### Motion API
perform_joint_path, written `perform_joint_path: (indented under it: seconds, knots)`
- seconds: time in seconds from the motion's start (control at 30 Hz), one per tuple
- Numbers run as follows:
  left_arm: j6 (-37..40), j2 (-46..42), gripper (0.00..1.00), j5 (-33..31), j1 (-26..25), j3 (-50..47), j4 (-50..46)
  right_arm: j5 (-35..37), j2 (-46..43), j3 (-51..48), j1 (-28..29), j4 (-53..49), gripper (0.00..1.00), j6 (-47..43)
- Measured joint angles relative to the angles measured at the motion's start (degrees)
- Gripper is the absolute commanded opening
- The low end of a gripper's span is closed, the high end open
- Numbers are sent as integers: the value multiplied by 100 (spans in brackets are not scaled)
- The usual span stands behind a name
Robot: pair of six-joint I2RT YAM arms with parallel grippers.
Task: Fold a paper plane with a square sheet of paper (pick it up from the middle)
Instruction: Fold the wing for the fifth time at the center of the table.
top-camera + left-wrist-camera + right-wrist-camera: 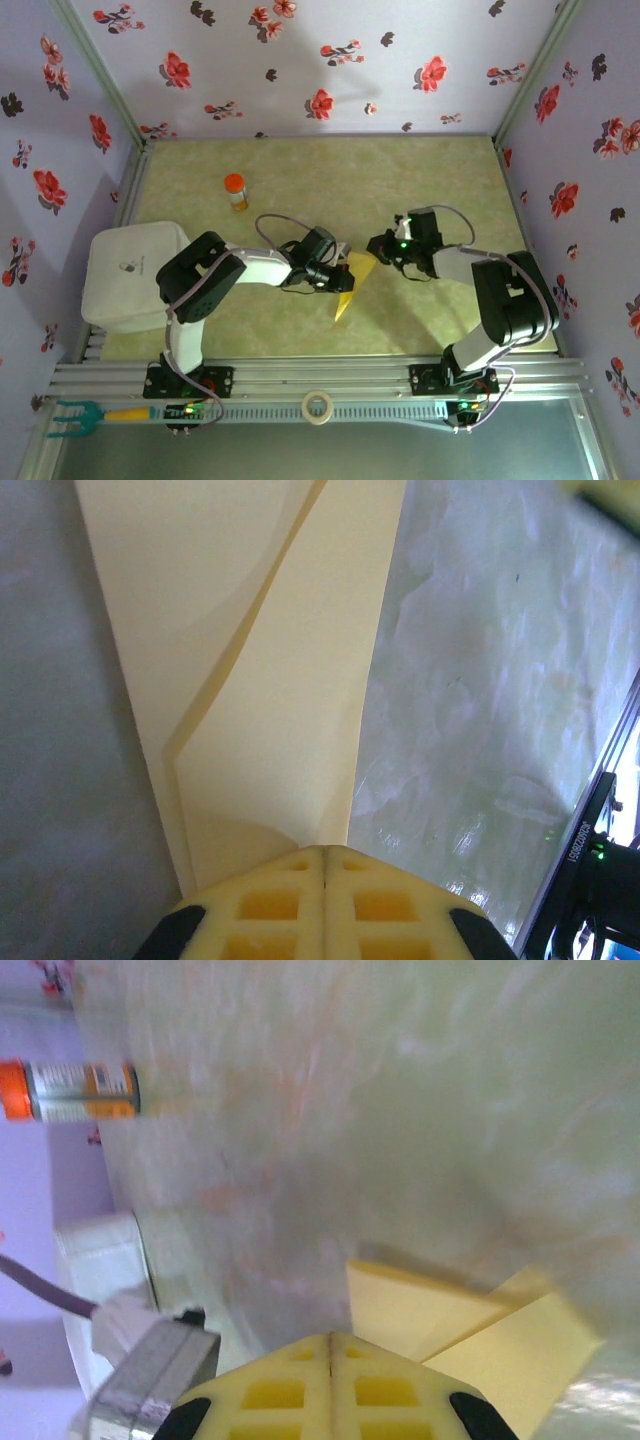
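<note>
The square sheet of paper [352, 282] lies folded into a narrow yellow pointed shape at mid table, its tip toward the near edge. My left gripper [342, 279] is shut, its tips resting on the paper's middle. In the left wrist view the paper [270, 680] runs away from my shut left gripper [325, 852], with a slanting crease across it. My right gripper [379, 250] is shut beside the paper's wide far end. In the right wrist view, folded layers of paper [520, 1350] sit just right of the gripper [330, 1338].
A small orange-capped bottle [236, 192] stands at the back left, also seen as the bottle [70, 1090] in the right wrist view. A white box [130, 275] sits at the left edge. A tape roll [318, 407] and a green fork tool [70, 415] lie on the front rail.
</note>
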Motion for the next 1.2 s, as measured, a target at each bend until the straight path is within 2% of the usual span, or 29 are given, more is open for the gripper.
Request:
perform_joint_path:
  seconds: [0.07, 0.27, 0.7, 0.93, 1.2]
  knots:
    - [2, 0, 0, -2, 0, 0, 0, -35, 162, -11, 166, 9, 0, 9]
    - [0, -13, 0, 0, 0, 0, -24, 68, 507, -186, 192, -59, 0, 15]
    - [4, -111, 0, 44, -52, 431, -870, 68, 531, -181, 195, -63, 0, -9]
    - [11, 24, 0, 122, -74, 793, -920, 68, 533, -181, 195, -61, 0, -9]
    - [205, 214, 0, 76, -144, 765, -1222, 39, 568, -175, 195, -28, 0, -48]
